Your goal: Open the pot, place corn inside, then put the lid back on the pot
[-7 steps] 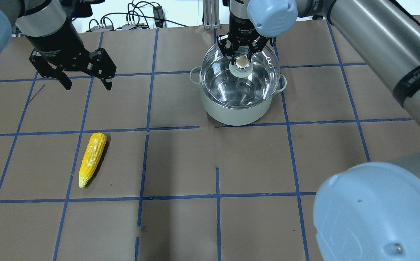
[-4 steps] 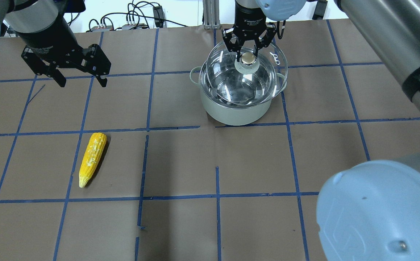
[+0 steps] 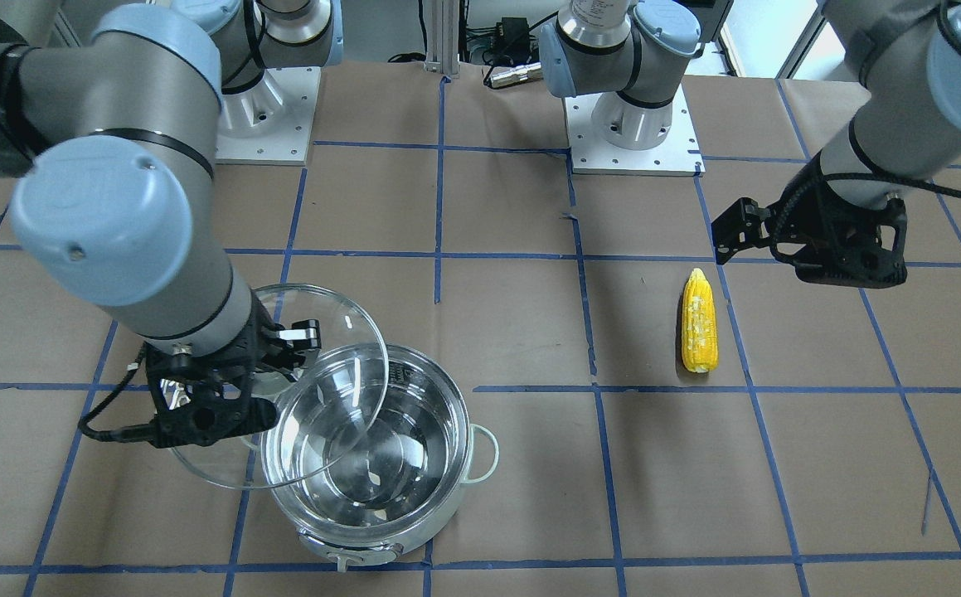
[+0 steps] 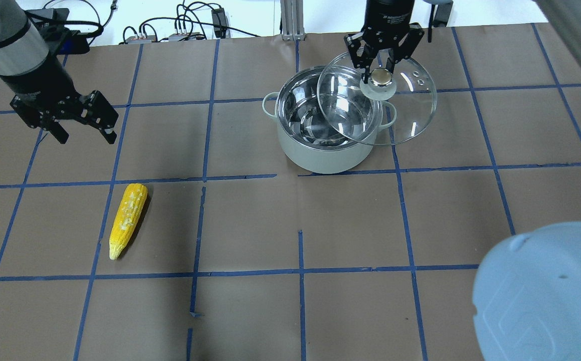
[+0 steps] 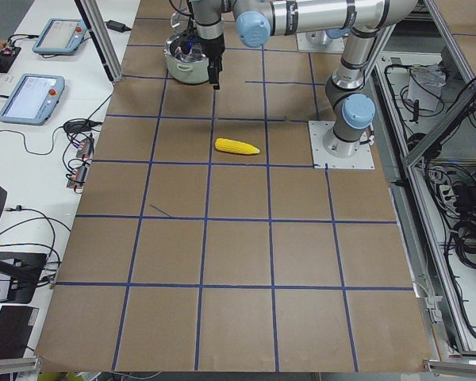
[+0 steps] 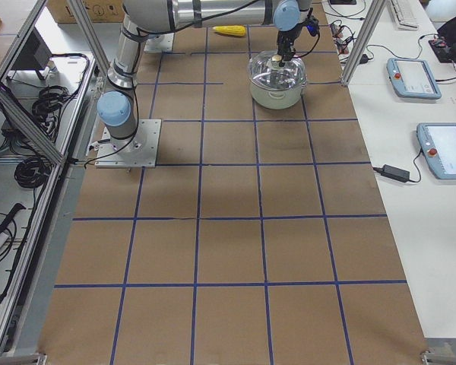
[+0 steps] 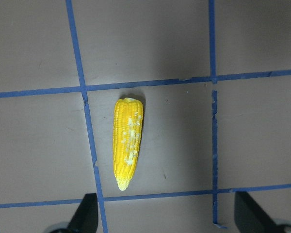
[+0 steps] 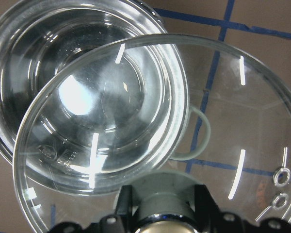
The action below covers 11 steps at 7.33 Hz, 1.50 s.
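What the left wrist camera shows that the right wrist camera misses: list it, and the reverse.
Only left wrist: the corn lying flat, and the tips of the open left claw. Only right wrist: the right claw shut on the knob, holding the lid partly over the open pot. Both: brown table cover with blue tape lines.

The left arm and right arm are silver-grey tubes with pale blue joint caps and black bands. White screwed plates carry them. The left tool and right tool are black, trailing black cables.
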Each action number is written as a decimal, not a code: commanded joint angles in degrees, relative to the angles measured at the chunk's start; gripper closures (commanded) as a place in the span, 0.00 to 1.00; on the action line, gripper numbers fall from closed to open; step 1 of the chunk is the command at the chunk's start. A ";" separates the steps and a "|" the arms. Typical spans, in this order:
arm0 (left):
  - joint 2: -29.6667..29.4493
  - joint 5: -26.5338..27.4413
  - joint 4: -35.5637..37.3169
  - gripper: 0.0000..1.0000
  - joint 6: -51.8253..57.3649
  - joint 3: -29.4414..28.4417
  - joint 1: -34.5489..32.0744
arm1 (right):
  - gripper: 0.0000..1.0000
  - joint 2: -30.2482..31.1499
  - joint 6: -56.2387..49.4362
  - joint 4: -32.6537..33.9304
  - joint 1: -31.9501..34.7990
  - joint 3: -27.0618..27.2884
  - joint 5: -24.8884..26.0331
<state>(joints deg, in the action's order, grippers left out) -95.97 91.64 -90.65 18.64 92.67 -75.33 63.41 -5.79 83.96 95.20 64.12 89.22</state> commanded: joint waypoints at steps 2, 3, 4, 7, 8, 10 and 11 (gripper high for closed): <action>-2.63 -0.06 17.02 0.00 5.52 14.42 2.03 | 0.82 4.69 -3.70 0.14 -2.56 7.90 0.25; -5.08 0.03 26.22 0.00 9.19 18.47 2.20 | 0.82 5.49 -3.79 4.50 -2.91 11.52 0.42; -7.72 0.03 32.84 0.00 11.75 21.91 2.38 | 0.81 6.72 -3.88 5.94 -3.18 12.60 0.43; -11.34 0.29 39.94 0.00 11.95 25.63 3.00 | 0.82 9.43 -7.04 5.60 -6.16 16.54 2.27; -11.61 0.38 39.94 0.00 11.95 25.63 3.08 | 0.82 10.93 -7.92 6.56 -6.78 19.09 3.23; -12.40 0.73 40.90 0.30 11.95 25.46 3.08 | 0.81 10.95 -8.98 6.66 -8.80 19.81 3.24; -12.32 0.91 40.82 0.66 11.86 25.28 3.08 | 0.81 10.95 -9.15 6.74 -9.24 19.90 3.24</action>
<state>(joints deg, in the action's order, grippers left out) -108.13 92.30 -49.96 30.56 118.14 -72.25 74.28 -14.58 90.59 86.75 83.73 92.43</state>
